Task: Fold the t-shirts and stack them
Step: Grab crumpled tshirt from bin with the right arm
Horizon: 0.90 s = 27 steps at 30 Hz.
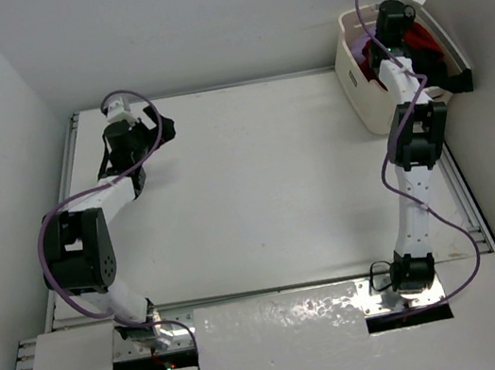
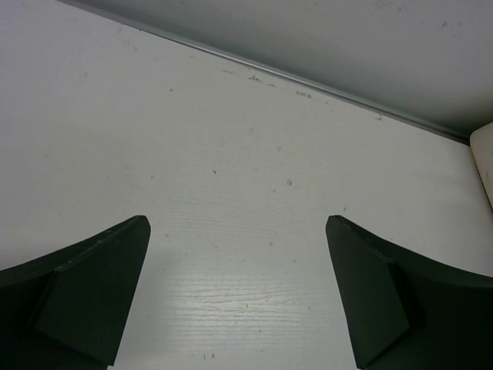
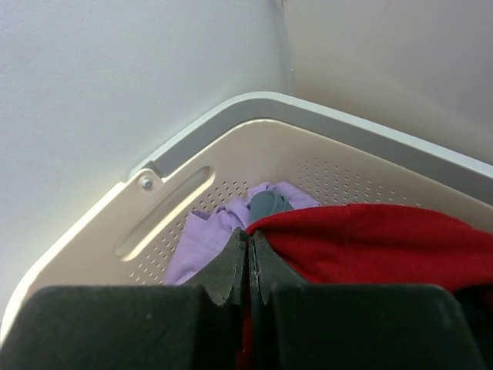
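So the right hand (image 3: 248, 250) is sitting down inside the basket (image 3: 254, 154) with its fingers (image 3: 223, 270) pressed fully together. It's looking like they're pinching the edge of the red shirt (image 3: 385, 243), since a sliver of red is showing in the seam between them lower down. That red shirt is spreading out from the fingertips toward 3 o'clock, lying on top of the pile.

At about 11 o'clock from the tips, the lavender shirt (image 3: 204, 239) is bunching up against the perforated basket wall. A bit of the teal shirt (image 3: 268, 204) is poking out right at 12 o'clock, touching both the lavender and the red.

Looking from the top camera, the basket is sitting at roughly 1 o'clock on the surface (image 1: 266, 182), tucked into the far corner, and the right arm (image 1: 409, 176) is reaching straight out into it.

The left hand (image 2: 237, 231) is hanging over at around 10 o'clock, well apart from the basket. It's spread wide and gripping nothing, with the white surface showing between its two fingers.
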Motion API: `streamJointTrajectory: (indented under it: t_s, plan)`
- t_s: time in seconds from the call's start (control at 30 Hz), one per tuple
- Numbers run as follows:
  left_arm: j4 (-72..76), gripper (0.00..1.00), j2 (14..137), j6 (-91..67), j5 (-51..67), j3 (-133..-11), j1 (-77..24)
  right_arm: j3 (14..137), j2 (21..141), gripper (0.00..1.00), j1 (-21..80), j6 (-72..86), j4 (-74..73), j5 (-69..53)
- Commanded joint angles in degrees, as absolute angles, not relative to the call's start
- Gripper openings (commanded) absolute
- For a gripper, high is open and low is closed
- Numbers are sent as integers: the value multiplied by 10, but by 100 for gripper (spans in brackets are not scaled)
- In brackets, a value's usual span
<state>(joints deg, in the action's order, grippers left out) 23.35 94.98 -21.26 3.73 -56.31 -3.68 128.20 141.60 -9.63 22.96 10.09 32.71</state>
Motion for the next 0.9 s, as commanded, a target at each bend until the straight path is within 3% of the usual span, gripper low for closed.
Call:
streamJointTrajectory:
  t_s: [0.0, 0.33, 0.43, 0.7, 0.87]
  plan:
    - [253, 98, 931, -207, 27, -583, -35, 1320, 1409, 0, -98, 226, 115, 310]
    - [254, 98, 901, -208, 7, -566, -35, 1315, 1335, 0, -95, 190, 120, 234]
    - [255, 98, 896, -207, 8, -562, -35, 1305, 1314, 0, -91, 174, 136, 158]
    - [259, 98, 864, -212, 4, -541, -35, 1361, 1240, 0, 23, -34, 205, 64]
    - [264, 98, 837, -216, 8, -521, -35, 1345, 1152, 0, 95, -39, 268, 0]
